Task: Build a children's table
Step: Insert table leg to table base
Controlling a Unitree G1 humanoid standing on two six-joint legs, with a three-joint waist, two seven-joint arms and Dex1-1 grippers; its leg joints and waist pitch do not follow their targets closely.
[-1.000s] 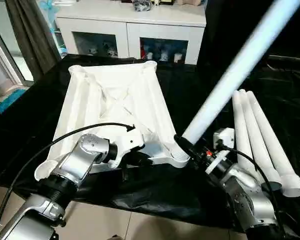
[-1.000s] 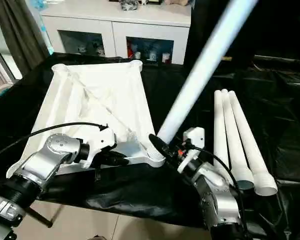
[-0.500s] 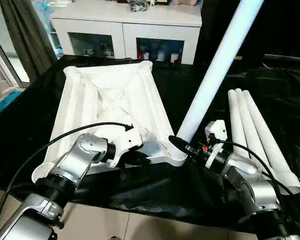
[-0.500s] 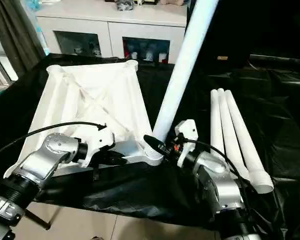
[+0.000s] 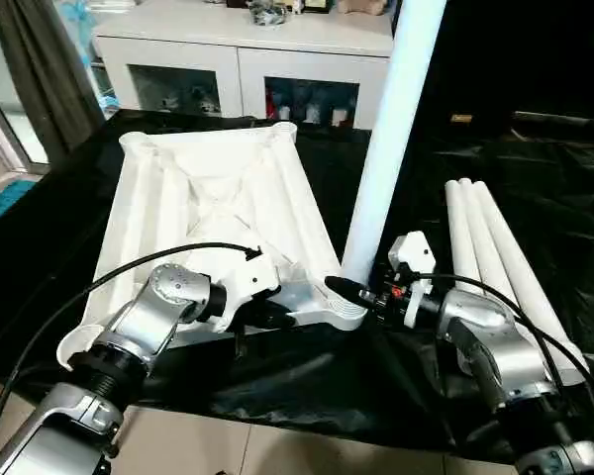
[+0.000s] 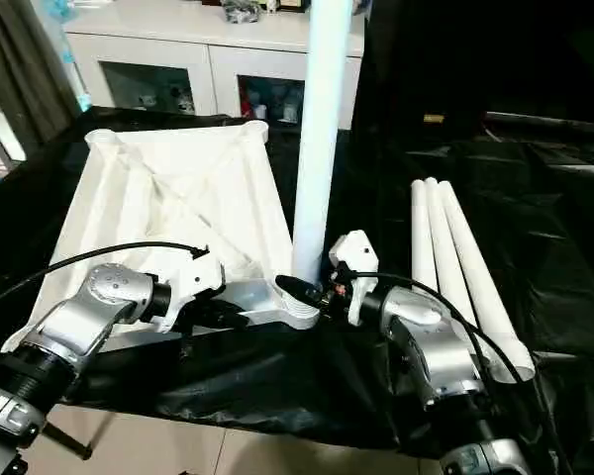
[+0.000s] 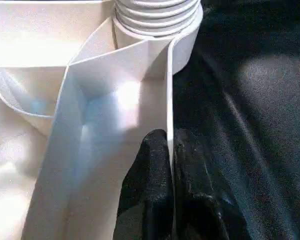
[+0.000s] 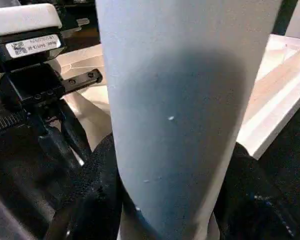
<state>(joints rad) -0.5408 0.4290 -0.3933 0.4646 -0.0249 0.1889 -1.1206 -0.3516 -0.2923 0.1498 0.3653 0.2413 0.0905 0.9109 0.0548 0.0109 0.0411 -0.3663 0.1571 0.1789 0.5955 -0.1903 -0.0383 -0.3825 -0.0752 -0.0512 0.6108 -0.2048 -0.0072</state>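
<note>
Keep the leg (image 5: 391, 139) upright over the near corner socket (image 5: 345, 312) of the upturned tabletop (image 5: 213, 208) (three legs (image 5: 505, 262) lie beside it), right gripper (image 5: 361, 294) clamped around its base, left gripper (image 7: 171, 192) pinching the rim, and twist without tilting.

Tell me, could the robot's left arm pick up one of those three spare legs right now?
Probably not: its left end effector is shut on the tabletop rim, and the spare legs lie beyond the right arm.
</note>
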